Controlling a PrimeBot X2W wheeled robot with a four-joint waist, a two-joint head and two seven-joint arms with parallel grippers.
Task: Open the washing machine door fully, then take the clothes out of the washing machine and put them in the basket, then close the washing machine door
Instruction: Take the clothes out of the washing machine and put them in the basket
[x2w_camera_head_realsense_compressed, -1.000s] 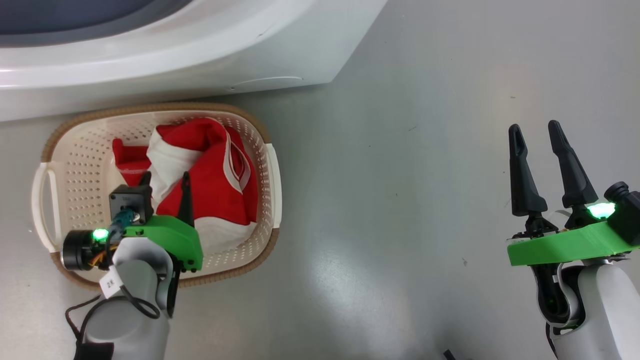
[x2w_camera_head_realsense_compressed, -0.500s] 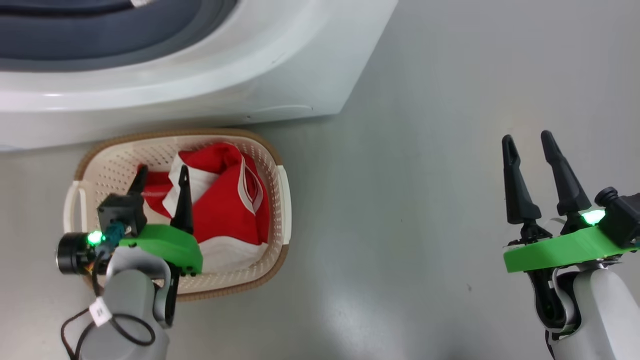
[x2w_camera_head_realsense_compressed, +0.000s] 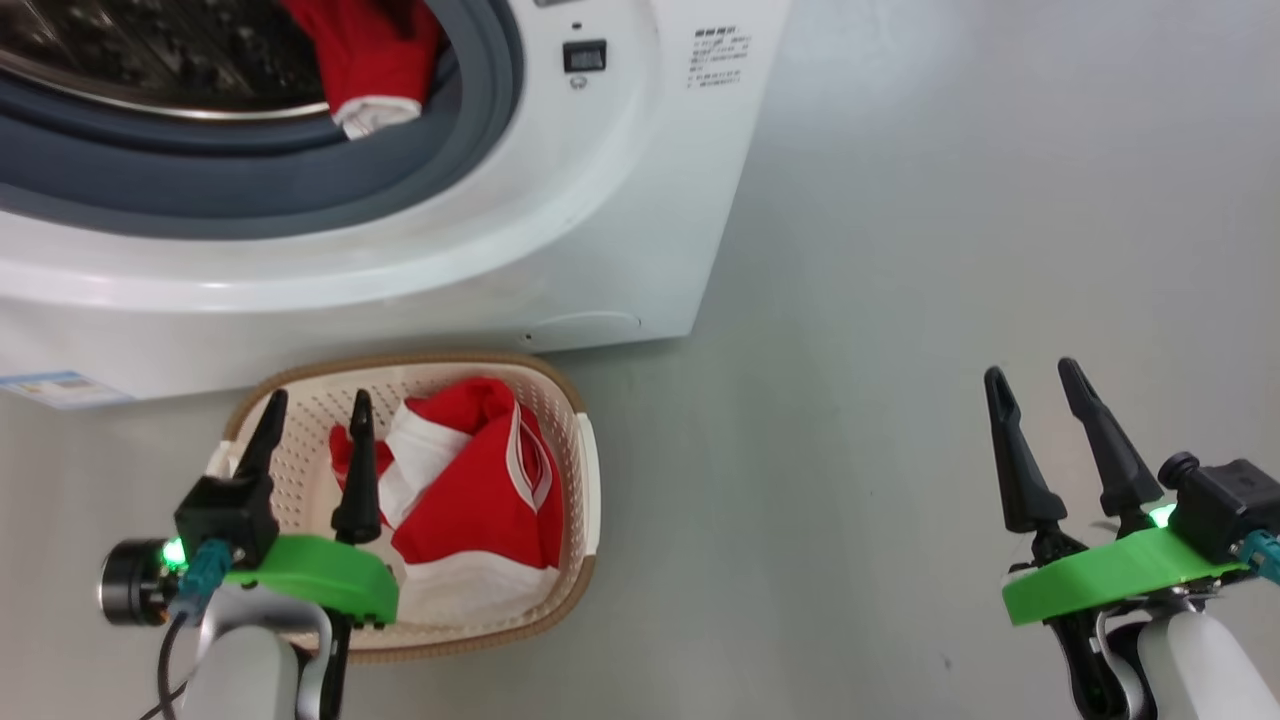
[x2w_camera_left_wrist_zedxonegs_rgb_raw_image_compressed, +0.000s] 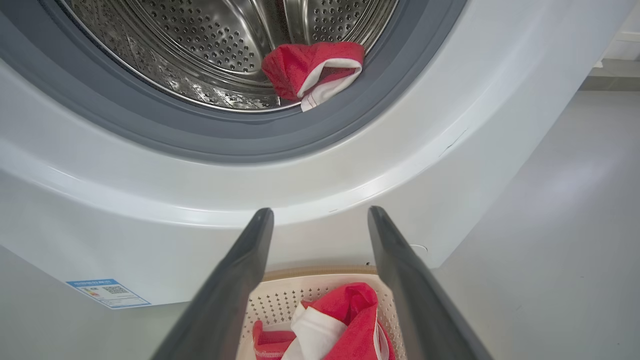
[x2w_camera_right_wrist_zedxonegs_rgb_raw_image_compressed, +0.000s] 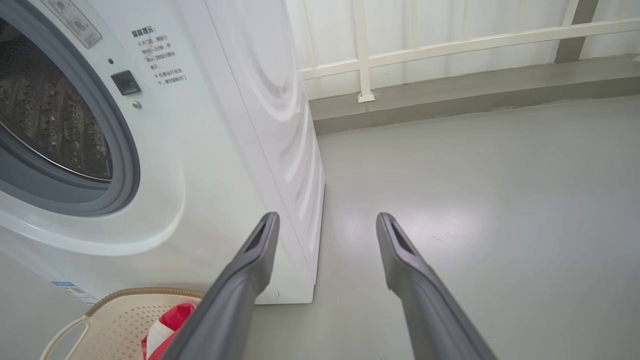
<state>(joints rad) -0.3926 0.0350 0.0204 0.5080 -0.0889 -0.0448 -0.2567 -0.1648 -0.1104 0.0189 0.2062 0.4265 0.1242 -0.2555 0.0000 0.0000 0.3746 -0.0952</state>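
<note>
Basket (x2w_camera_head_realsense_compressed: 588, 480) holds red clothes (x2w_camera_head_realsense_compressed: 480, 500), washing machine (x2w_camera_head_realsense_compressed: 620, 200) one more; left hand (x2w_camera_head_realsense_compressed: 317, 400) and right hand (x2w_camera_head_realsense_compressed: 1030, 368) spread empty.

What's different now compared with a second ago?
Mostly the camera tilted up, showing more of the washing machine and a red garment in its drum. The left gripper drew back from the clothes in the basket, open and empty. Nothing was grabbed or dropped. Those clothes stayed put, and the open right gripper rose a little.

Left gripper (x2w_camera_head_realsense_compressed: 318, 400) and right gripper (x2w_camera_head_realsense_compressed: 1030, 368) have long black tapered fingers (x2w_camera_head_realsense_compressed: 1013, 470) on bright green mounts (x2w_camera_head_realsense_compressed: 1100, 580). Forearms (x2w_camera_head_realsense_compressed: 245, 680) are pale grey, with green lights (x2w_camera_head_realsense_compressed: 175, 552).
</note>
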